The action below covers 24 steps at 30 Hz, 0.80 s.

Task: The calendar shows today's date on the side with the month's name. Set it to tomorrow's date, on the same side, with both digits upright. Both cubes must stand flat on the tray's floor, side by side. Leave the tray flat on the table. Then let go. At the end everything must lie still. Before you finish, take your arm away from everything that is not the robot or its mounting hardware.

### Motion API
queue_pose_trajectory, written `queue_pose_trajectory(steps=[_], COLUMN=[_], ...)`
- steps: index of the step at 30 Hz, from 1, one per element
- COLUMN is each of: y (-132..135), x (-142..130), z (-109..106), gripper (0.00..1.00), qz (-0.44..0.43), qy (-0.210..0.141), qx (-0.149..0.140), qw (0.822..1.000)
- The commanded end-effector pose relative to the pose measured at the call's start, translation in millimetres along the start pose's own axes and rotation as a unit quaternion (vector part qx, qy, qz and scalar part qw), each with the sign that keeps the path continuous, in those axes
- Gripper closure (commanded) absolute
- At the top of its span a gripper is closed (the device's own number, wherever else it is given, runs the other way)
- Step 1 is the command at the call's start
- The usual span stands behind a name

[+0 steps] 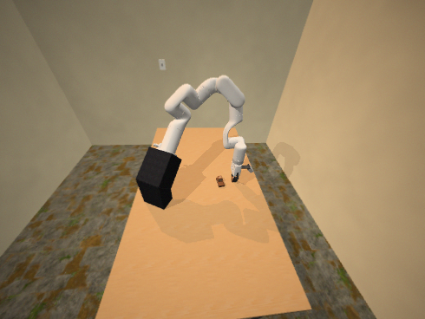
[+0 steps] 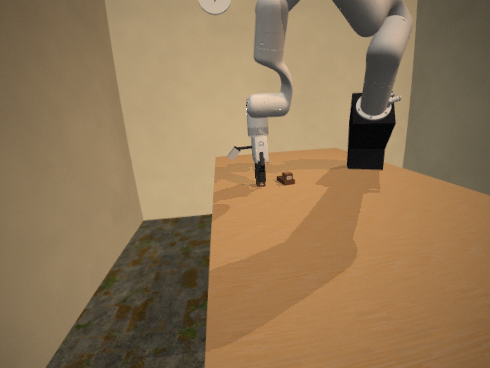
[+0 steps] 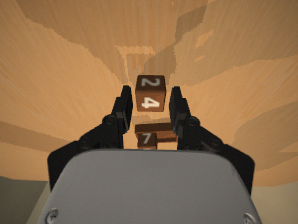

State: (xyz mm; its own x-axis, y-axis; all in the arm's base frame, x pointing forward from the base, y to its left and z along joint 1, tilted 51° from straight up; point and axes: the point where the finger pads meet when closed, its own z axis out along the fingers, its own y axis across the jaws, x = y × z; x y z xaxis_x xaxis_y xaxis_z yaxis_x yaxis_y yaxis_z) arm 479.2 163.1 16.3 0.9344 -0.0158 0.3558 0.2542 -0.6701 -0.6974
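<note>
1. Orientation, loose date cube [image 2: 261, 184] [image 3: 150, 93]: two faces legible in the wrist view, a 2 on the upper one in that picture and a 4 on the lower. Both digits lie turned on their sides there. Cube edges run about square to the picture; no long axis to record.
2. Orientation, calendar tray [image 1: 221, 185] [image 2: 286, 182] [image 3: 156, 128]: long axis runs mostly up and down the top view, slightly slanted. Month name not legible.
3. Second date cube [image 2: 288, 176] [image 3: 146, 139]: at the tray, showing a 7, roughly upright in the wrist view; its lower part is hidden by the tool housing.
4. Position: loose cube is outside the tray, low at the tabletop [image 1: 195, 269] [image 2: 400, 260] [image 3: 60, 65], between the fingers of the tool [image 1: 234, 179] [image 2: 260, 183] [image 3: 151, 95].
5. Tool state: released, fingers parted, a visible gap on each side of the cube. Tool points down.
6. Tray lies near the tool, apart from it, on the side toward the black pedestal [image 1: 158, 169] [image 2: 367, 145].
7. Surroundings: white arm [image 1: 231, 92] [image 2: 270, 40] arches above the tabletop from the pedestal; its shadow crosses the wood.
8. Obstructions: fingers flank the loose cube; the tray and second cube stand close by on one side.
</note>
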Motion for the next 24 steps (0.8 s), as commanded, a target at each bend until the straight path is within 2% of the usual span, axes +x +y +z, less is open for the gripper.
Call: queue_pose_trajectory(steps=[1, 13, 22, 23, 24], y=[1, 1, 1, 1, 1], x=[1, 1, 1, 1, 1], z=[-14, -73, -81, -81, -81], gripper=[0.51, 0.51, 0.51, 0.00, 0.00], qz=[0.000, 0.000, 0.000, 0.000, 0.000], qy=[0.001, 0.001, 0.001, 0.001, 0.001], qx=[-0.001, -0.001, -0.001, -0.001, -0.001], qw=[1.000, 1.000, 1.000, 1.000, 1.000])
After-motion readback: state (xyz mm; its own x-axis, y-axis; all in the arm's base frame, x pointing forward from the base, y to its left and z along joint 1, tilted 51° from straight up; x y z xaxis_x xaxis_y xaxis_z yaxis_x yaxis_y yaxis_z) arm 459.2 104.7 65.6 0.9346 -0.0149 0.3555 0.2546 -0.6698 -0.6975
